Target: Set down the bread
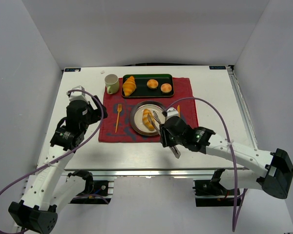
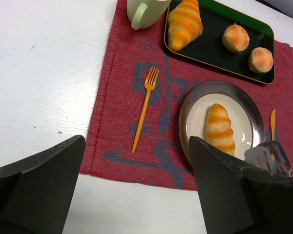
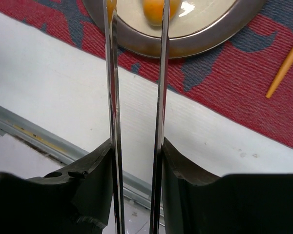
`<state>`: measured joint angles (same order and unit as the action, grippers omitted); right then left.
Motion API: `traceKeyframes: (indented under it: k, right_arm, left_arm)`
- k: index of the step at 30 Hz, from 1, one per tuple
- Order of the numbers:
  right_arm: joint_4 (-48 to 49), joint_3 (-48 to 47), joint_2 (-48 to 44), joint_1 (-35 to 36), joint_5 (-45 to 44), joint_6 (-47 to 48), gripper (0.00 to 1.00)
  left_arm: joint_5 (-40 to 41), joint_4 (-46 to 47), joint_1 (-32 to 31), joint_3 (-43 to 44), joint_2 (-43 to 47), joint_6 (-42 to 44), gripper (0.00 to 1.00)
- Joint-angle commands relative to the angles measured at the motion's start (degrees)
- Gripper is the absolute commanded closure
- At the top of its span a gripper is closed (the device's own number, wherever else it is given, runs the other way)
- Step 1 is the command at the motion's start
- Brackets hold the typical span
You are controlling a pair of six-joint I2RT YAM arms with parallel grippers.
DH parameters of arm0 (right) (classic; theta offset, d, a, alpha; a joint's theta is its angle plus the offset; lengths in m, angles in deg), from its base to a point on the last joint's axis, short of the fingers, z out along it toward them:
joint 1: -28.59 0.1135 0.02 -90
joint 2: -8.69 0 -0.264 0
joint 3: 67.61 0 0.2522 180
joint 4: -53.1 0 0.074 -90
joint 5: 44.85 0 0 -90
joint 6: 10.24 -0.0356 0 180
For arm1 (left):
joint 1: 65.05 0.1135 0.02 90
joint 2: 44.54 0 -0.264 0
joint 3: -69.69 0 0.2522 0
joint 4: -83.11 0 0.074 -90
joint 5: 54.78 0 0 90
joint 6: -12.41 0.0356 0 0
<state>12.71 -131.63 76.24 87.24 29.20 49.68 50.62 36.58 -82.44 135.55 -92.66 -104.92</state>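
bread of slim, ridged, golden-orange croissant shape point(image 1: 148, 119) is lying on the round metal-rimmed cream plate point(image 1: 134, 121), just beside the shiny steel tongs point(image 3: 160, 87), whose blades are standing narrowly apart, gripping nothing. the right gripper point(image 3: 136, 146) is clamping their handles; the left gripper point(image 2: 136, 141) is hanging wide open and empty near the red woven cloth point(image 2: 117, 97) and orange plastic fork point(image 2: 144, 109).

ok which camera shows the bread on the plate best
The left wrist view: the bread lies whole and unblocked on the plate, its ridges clear. The right wrist view catches only one end, between the tongs. The top external view shows it small.
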Motion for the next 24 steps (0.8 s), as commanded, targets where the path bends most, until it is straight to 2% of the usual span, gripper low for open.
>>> traceKeyframes:
  k: [1,6,10,12,15,16,24]
  right_arm:
    - [-0.26,-2.3,-2.68,0.41,-5.4,-1.91,0.57]
    - [-3.94,-4.75,-3.04,-1.25,-13.83,-1.82,0.56]
    - [-4.66,-5.29,-3.91,-7.48,-13.59,1.42,0.56]
    - [-3.17,-4.15,-5.31,-16.68,-11.32,4.75,0.57]
    - [-0.62,-2.65,-6.2,-24.61,-6.83,10.72,0.58]
    - [0.78,-2.22,-5.85,-29.16,-5.86,12.14,0.58]
    - [9.57,-1.42,2.23,-45.72,4.86,19.88,0.56]
  left_arm:
    - [-0.46,-0.27,-0.1,0.64,1.36,-0.18,0.02]
    - [-0.81,-0.18,-0.19,0.64,1.27,-0.27,0.02]
    - [-0.54,-0.62,-0.19,1.08,1.36,0.0,0.02]
    - [-0.54,-0.89,-0.19,1.43,1.27,0.0,0.02]
    - [-0.72,-0.98,-0.19,1.52,1.54,0.09,0.02]
    - [-0.81,-0.8,-0.1,1.43,1.71,0.0,0.02]
    - [-0.98,-1.24,-0.19,2.13,1.19,0.35,0.02]
